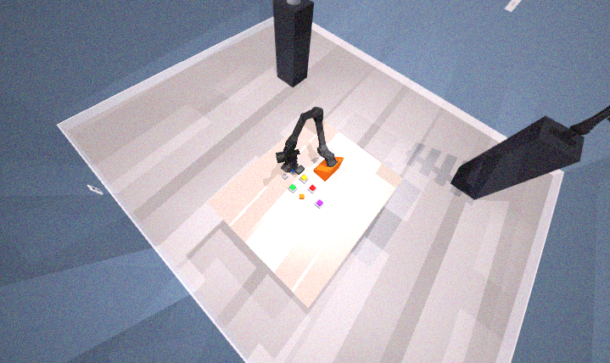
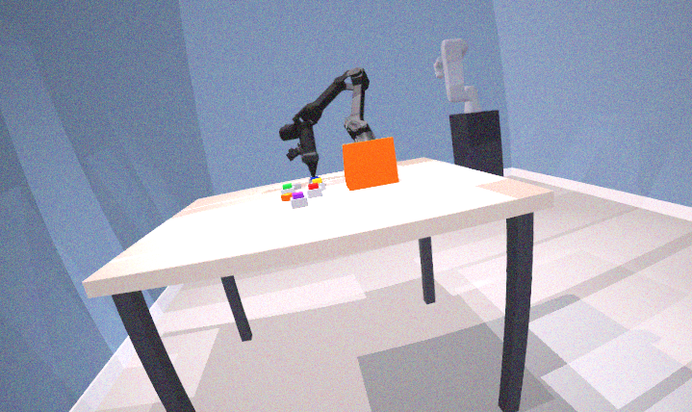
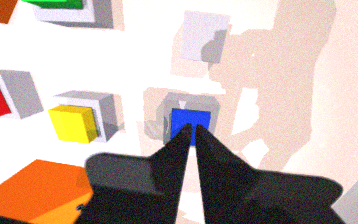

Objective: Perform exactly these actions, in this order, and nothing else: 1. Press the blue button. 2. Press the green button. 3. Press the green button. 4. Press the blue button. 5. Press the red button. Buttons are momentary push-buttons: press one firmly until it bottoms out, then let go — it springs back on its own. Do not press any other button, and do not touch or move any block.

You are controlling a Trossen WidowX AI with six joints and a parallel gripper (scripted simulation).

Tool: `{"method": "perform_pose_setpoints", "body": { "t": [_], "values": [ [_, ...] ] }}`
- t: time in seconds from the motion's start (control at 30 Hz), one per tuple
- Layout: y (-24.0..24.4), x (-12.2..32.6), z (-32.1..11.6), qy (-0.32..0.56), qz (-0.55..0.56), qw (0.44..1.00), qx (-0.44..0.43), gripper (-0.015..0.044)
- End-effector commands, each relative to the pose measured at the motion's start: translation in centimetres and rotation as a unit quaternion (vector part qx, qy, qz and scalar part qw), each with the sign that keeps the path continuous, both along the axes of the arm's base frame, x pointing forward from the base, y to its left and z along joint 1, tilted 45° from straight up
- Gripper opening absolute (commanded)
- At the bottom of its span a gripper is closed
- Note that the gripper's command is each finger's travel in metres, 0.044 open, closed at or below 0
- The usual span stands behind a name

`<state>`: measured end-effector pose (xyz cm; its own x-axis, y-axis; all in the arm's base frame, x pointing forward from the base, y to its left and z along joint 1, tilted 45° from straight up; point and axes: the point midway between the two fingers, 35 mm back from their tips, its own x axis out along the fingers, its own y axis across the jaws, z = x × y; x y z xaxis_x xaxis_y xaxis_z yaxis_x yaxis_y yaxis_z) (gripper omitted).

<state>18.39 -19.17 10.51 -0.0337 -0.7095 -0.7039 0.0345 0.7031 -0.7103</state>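
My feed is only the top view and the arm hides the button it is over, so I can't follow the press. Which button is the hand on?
Observer: The blue button; in the wrist view the shut hand has its fingertips on the blue cap.
Operator: Is it near anything it must not touch?
Observer: The yellow button sits beside the blue one, apart from the fingertips; a pale grey block lies beyond it, also untouched.
Operator: Is the hand coming in upright?
Observer: In the exterior view it points almost straight down onto the button cluster, to the left of the orange base.
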Motion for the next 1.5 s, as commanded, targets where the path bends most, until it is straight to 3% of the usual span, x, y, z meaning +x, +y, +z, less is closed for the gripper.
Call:
{"method": "perform_pose_setpoints", "body": {
  "t": [0.0, 0.27, 0.43, 0.6, 0.83, 1.1, 1.27, 1.47],
  "values": [
    [0.6, 0.0, 0.4, 0.001, 0.000, 1.000, 0.002, 0.0020],
    [3.1, 0.1, 2.6, 0.005, 0.001, 1.000, 0.006, 0.0020],
    [6.7, 0.2, 6.3, 0.005, 0.001, 1.000, 0.007, 0.0020],
    [7.0, 0.3, 6.2, 0.005, 0.001, 1.000, 0.007, 0.0020],
    [13.9, 3.6, -0.5, 0.004, 0.010, 0.999, 0.033, 0.0020],
    [21.3, 1.8, -7.8, 0.006, 0.001, 1.000, 0.012, 0.0020],
    [21.2, 1.8, -8.1, 0.005, 0.001, 1.000, 0.011, 0.0020],
    [17.1, 1.5, -12.3, 0.005, 0.001, 1.000, 0.009, 0.0020]
  ]
}}
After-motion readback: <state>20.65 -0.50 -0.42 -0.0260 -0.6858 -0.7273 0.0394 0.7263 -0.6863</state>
